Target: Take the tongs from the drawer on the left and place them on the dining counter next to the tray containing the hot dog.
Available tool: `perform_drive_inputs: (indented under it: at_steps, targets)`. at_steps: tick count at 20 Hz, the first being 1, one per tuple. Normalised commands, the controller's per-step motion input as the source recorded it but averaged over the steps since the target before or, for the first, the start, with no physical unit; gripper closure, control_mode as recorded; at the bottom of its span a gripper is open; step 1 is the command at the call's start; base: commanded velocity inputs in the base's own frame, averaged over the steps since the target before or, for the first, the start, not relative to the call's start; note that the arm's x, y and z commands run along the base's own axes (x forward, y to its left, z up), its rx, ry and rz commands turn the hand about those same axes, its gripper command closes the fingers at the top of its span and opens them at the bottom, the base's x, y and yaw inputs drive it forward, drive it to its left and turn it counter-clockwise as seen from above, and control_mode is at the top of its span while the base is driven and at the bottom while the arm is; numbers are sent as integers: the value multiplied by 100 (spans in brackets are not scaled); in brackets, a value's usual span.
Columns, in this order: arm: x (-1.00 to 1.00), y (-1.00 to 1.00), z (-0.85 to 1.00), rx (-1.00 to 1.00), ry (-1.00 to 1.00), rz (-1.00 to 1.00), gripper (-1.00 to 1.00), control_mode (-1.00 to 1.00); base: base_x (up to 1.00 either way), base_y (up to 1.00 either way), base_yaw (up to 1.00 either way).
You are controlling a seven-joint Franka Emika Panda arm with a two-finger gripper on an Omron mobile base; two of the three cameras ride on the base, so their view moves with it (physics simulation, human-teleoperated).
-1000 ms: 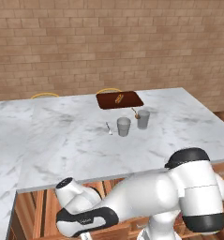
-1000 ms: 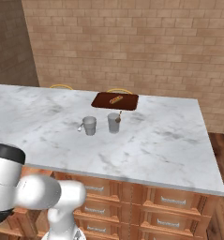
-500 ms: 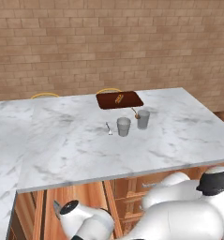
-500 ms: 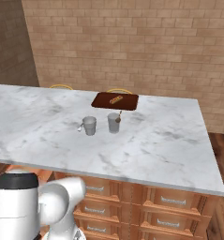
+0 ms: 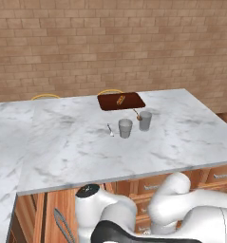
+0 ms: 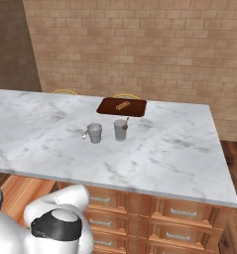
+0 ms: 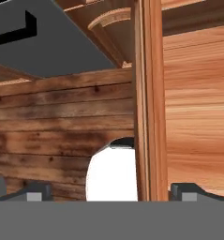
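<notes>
Lowered below the dining counter since earlier, the pincer gapes wide, empty, facing wood.

Dining counter: polished white marble, grey veining. Cabinets below: reddish-brown wood, smooth finish, silver metal bar handles. Tray: dark brown, matt. Cups: plain grey. Back wall: rough brick.

Two grey cups, one tray, one hot dog.
</notes>
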Motion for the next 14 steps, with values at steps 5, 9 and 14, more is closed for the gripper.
perform_drive_inputs:
  at_steps: [5,9,14]
  targets:
    - [52,53,100,-4,-2,-35,-100,-100,0,0,0]
    - [94,84,51,-16,0,-38,-100,-100,0,0,0]
    - [20,36,0,-8,0,-7,-100,-100,0,0,0]
